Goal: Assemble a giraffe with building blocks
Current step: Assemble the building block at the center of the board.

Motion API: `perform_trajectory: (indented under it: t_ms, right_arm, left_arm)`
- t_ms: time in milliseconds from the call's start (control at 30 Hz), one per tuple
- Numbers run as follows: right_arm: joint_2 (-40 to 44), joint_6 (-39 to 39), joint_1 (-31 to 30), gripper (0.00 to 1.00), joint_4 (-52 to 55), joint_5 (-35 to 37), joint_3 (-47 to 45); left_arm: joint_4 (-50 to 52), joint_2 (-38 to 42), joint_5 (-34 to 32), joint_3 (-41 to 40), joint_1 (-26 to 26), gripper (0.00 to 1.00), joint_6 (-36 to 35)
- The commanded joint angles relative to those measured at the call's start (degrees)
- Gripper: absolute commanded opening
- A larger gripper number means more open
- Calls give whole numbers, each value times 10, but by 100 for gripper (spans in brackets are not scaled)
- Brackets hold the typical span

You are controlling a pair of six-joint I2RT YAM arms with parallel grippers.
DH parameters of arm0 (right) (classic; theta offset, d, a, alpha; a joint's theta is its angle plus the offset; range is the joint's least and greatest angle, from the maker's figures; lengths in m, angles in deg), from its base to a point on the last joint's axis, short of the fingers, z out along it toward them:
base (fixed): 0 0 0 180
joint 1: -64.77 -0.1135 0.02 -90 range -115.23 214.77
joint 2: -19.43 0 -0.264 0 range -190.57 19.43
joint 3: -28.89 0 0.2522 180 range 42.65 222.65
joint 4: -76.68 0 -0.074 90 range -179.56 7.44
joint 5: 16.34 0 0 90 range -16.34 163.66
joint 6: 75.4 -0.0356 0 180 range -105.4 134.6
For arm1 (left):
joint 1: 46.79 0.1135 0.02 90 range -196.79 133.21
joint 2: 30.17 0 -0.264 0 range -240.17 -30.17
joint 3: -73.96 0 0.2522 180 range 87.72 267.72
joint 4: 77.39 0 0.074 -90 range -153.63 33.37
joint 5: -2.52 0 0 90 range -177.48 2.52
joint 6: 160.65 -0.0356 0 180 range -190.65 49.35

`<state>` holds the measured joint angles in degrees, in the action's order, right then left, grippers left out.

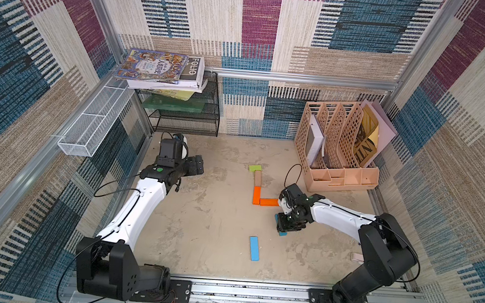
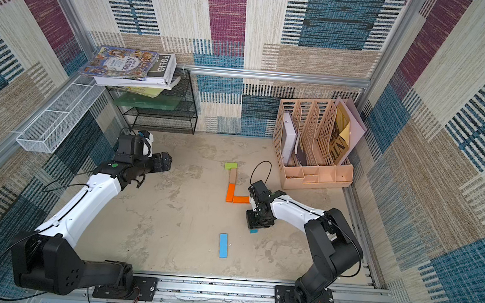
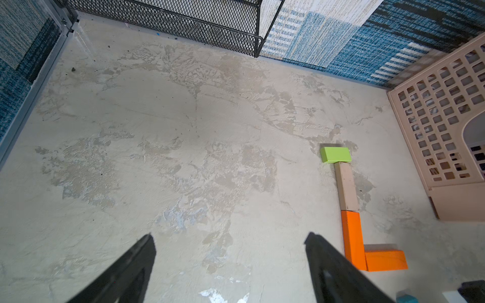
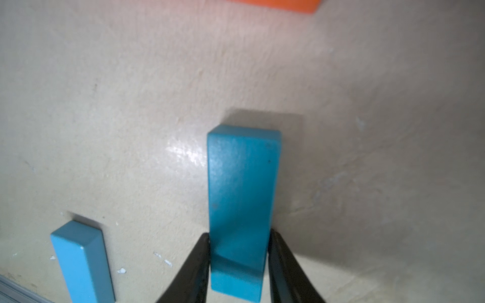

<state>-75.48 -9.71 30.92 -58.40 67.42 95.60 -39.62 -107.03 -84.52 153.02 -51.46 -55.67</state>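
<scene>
the right claw (image 4: 239,237) grips a blue block (image 4: 242,178), both fingers pressing its sides. the left claw (image 3: 228,237) is spread wide, holding nothing.

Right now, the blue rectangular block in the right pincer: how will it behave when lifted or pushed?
Likely rigid: the blue rectangular block shows crisp, undented edges in the right pincer. Its smooth, faintly shiny faces might slip. Flat sides mean it shouldn't roll if pushed.
</scene>
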Motion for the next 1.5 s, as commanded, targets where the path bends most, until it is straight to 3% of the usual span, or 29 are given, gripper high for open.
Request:
perform_trajectory:
  t_ms: [0, 1467]
  right_arm:
    - [-19, 0, 2, 40, 1, 27, 3]
    - [-83, 16, 40, 37, 2, 35, 70]
  left_arm:
    - [-11, 1, 1, 2, 0, 93, 1]
    - [-11, -8, 1, 5, 1, 93, 1]
